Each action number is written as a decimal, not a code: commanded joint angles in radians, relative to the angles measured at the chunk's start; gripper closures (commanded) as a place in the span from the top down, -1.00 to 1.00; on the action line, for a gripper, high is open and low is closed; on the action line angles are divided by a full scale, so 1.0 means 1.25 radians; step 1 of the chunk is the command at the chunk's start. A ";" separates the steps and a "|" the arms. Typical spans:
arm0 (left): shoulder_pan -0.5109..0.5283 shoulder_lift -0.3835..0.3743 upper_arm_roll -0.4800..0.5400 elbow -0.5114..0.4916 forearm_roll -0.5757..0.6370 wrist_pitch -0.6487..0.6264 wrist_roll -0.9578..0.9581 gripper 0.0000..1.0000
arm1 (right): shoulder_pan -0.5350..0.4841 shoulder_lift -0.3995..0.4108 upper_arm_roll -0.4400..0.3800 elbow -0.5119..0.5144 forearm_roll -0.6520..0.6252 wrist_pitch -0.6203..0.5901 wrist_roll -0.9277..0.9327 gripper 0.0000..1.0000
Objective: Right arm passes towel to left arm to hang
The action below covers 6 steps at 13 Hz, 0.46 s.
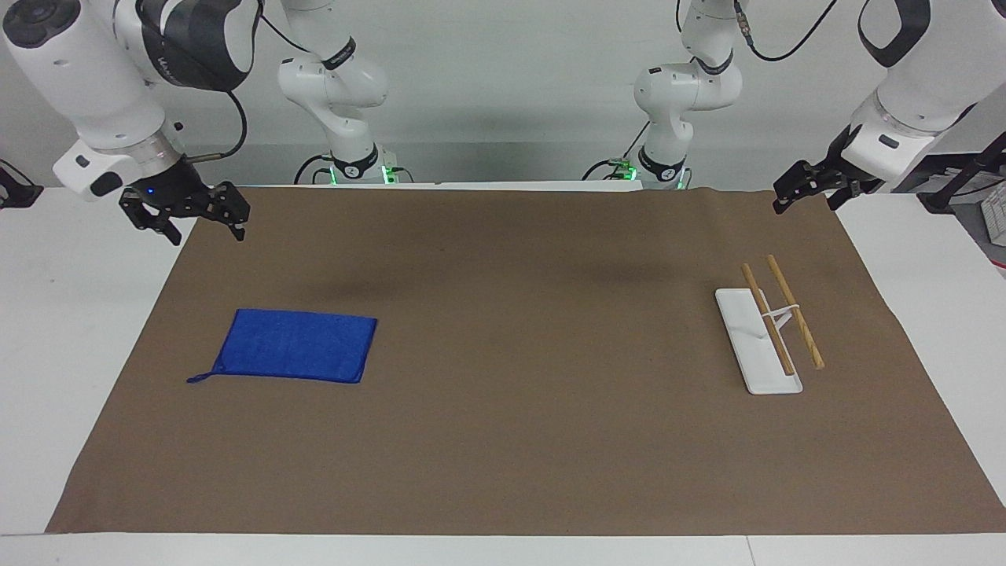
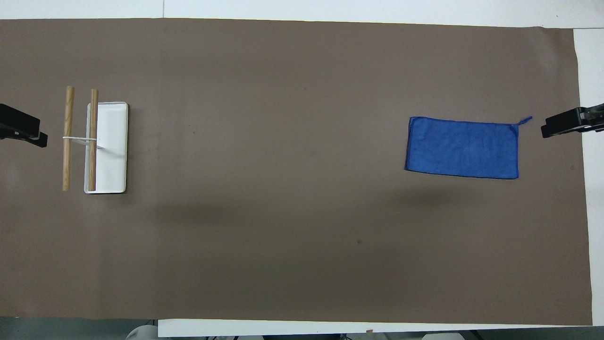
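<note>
The blue towel (image 1: 295,346) lies flat on the brown mat toward the right arm's end of the table, and it also shows in the overhead view (image 2: 462,147). Its thin loop (image 1: 196,379) sticks out at one corner. My right gripper (image 1: 204,233) hangs open and empty over the mat's edge, apart from the towel; its tip shows in the overhead view (image 2: 547,130). My left gripper (image 1: 805,204) hangs open and empty over the mat's edge at the left arm's end (image 2: 40,138).
A towel rack with a white base (image 1: 735,318) and two wooden rods (image 1: 795,310) stands toward the left arm's end; it also shows in the overhead view (image 2: 113,141). The brown mat (image 1: 511,354) covers most of the white table.
</note>
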<state>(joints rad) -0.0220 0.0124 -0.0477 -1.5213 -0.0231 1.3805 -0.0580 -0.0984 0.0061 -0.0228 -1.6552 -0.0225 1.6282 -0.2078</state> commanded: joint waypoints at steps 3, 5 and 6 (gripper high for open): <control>0.005 -0.016 -0.001 -0.016 -0.006 -0.001 0.007 0.99 | -0.007 0.007 0.000 0.012 -0.007 -0.012 -0.012 1.00; 0.005 -0.016 -0.001 -0.016 -0.005 -0.001 0.007 0.99 | -0.007 0.010 0.000 0.007 -0.007 -0.004 -0.028 1.00; 0.005 -0.016 -0.001 -0.016 -0.006 -0.001 0.007 0.99 | -0.007 0.033 -0.003 0.001 -0.007 0.016 -0.036 1.00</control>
<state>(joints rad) -0.0220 0.0124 -0.0477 -1.5213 -0.0231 1.3805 -0.0580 -0.0984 0.0105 -0.0263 -1.6560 -0.0225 1.6292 -0.2184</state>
